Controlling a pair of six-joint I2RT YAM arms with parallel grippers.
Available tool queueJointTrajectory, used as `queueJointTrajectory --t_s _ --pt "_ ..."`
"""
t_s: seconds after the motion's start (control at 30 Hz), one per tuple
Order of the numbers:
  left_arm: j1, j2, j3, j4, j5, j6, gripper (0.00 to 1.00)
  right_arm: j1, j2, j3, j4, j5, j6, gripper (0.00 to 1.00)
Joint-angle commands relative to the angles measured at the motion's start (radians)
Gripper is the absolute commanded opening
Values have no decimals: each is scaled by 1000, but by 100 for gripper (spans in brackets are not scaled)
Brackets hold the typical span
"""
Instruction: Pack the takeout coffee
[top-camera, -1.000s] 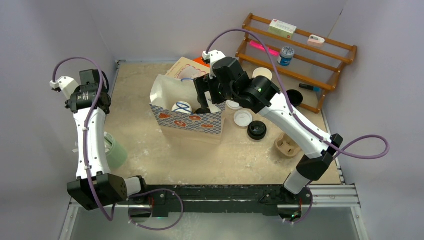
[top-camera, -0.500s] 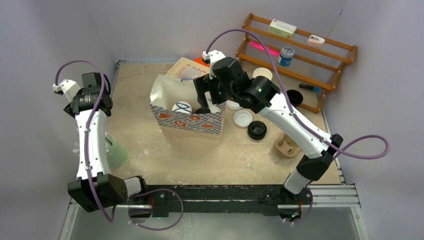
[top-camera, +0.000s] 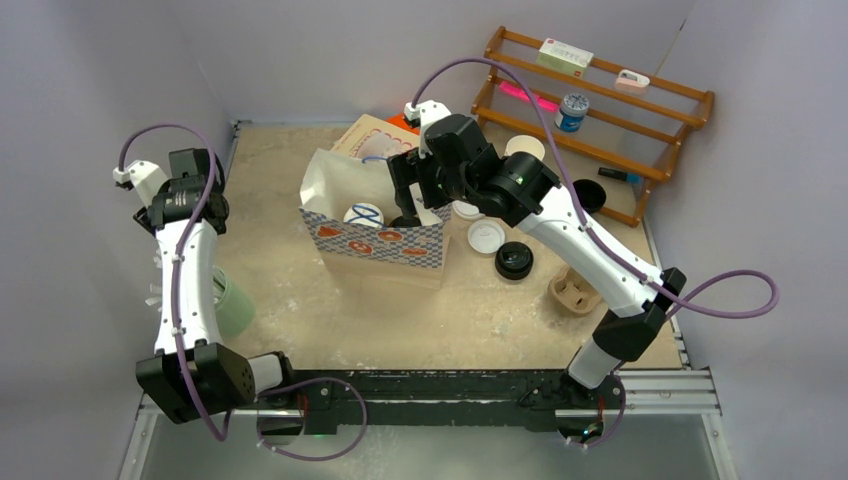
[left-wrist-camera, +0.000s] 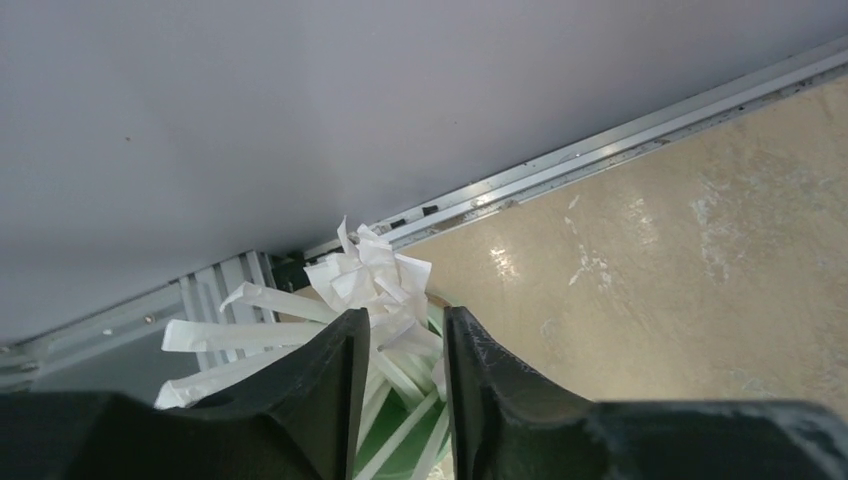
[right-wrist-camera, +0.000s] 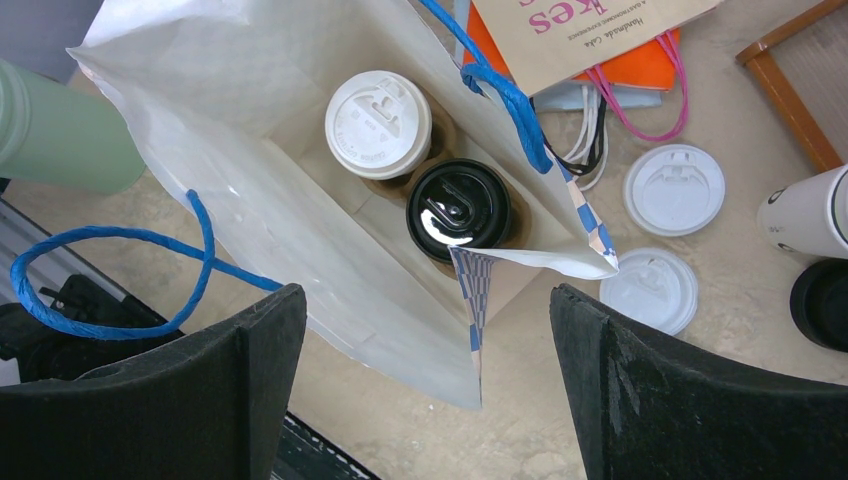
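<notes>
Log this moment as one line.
white-lid cup: in bag | black-lid cup: in bag | right jaws: open above bag | left jaws: open over straws

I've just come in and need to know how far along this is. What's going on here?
Both coffees are already bagged: the white-lidded cup and the black-lidded cup stand side by side inside the paper bag. The right pincer hangs open above the bag, holding nothing. The left pincer is off to the left, jaws apart over a green cup of paper-wrapped straws, gripping none that I can see.
</notes>
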Motion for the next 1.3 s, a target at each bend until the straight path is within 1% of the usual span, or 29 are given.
queueJointTrajectory --t_s 0.0,0.03,0.07,0.23,0.33,0.43,0.53,0.57,0.6,0.67,0.73,0.77,0.8,0.87,0.93,1.03,1.17,1.23,1.27 --pt "2 14 0 57 -62 26 19 -6 -31 6 16 6 -15 93" --pt "2 19 17 55 -65 28 2 -6 -31 5 17 5 -15 93" --pt "2 25 42 45 -67 27 0 -5 -31 5 18 4 -17 93" --pt "-18 27 177 -24 -68 11 0 -5 -31 3 17 5 -18 93" --pt "-28 28 284 -64 -17 7 0 -5 -28 4 19 -2 -17 93" --pt "-34 28 423 -99 9 16 0 -5 -26 3 18 -8 -14 93" --pt "-35 18 558 -90 81 46 0 -6 -26 -1 19 -12 -13 93" --pt "-36 7 597 -64 124 60 0 -5 -26 -3 20 -13 -14 92" --pt "-35 -20 623 -13 200 98 0 -5 -27 -2 21 -14 -11 92" --pt "-35 -81 626 156 380 194 0 -5 -29 -4 21 -14 -12 92" --pt "-36 -141 586 379 552 200 0 -5 -32 -7 23 -12 -10 92" --pt "-35 -160 573 455 634 186 0 -5 -33 -9 24 -9 -9 92" --pt "-35 -168 565 519 703 158 0 -5 -34 -9 23 -6 -9 92" --pt "-36 -163 565 591 813 96 0 -5 -35 0 21 30 -20 90" --pt "-36 -148 550 648 944 33 0 -5 -39 23 10 158 -22 90" --pt "-40 -133 476 744 1106 -85 0 -5 -62 42 -37 329 16 91" --pt "-52 -106 365 853 1275 -262 0 -5 -84 36 -53 455 38 91" --pt "-86 -80 335 862 1343 -311 0 -5 -88 20 -69 554 51 92" --pt "-111 -66 323 859 1353 -318 0 -5 -92 11 -75 590 62 93"
